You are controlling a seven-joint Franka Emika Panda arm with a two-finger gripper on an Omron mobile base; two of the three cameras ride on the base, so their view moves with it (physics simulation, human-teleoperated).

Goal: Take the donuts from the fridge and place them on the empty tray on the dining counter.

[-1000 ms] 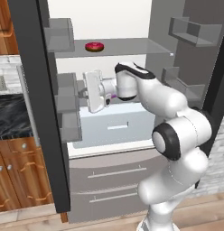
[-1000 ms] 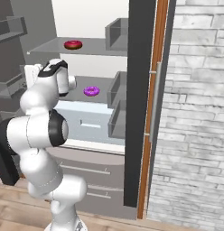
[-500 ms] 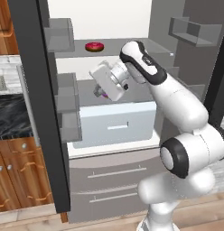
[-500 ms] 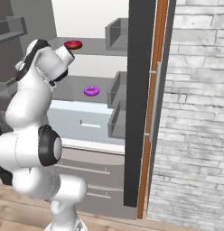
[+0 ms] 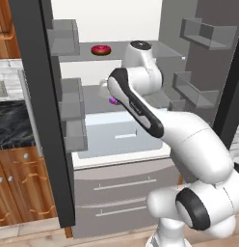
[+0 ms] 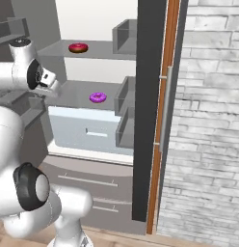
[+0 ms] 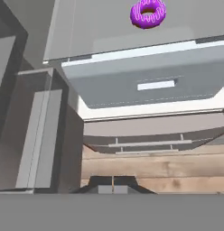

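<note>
The fridge [image 5: 116, 140] stands open with both doors swung out. A red-pink donut [image 5: 100, 49] [image 6: 78, 47] lies on the upper shelf. On the shelf below, above the pale crisper drawer [image 7: 145, 85], rests the purple donut [image 6: 97, 97] [image 7: 148, 12], half hidden by my arm in the left base view [image 5: 113, 100]. My gripper [image 6: 53, 87] [image 7: 113, 186] is shut and holds nothing. It hangs in front of the lower shelf, left of the purple donut and apart from it, pointing down toward the drawers. The empty tray and the dining counter are out of view.
The fridge doors [image 5: 44, 120] [image 6: 150, 111] flank the opening, with grey door bins [image 5: 73, 125] [image 6: 126, 111] jutting inward. A black-topped counter [image 5: 8, 125] over wooden cabinets sits to the left. A grey brick wall [image 6: 208, 120] rises on the right.
My arm has swung up and folded back toward the base. The hand has turned from pointing sideways toward the left door to pointing downward. Both donuts stayed put and the gripper stayed shut.
</note>
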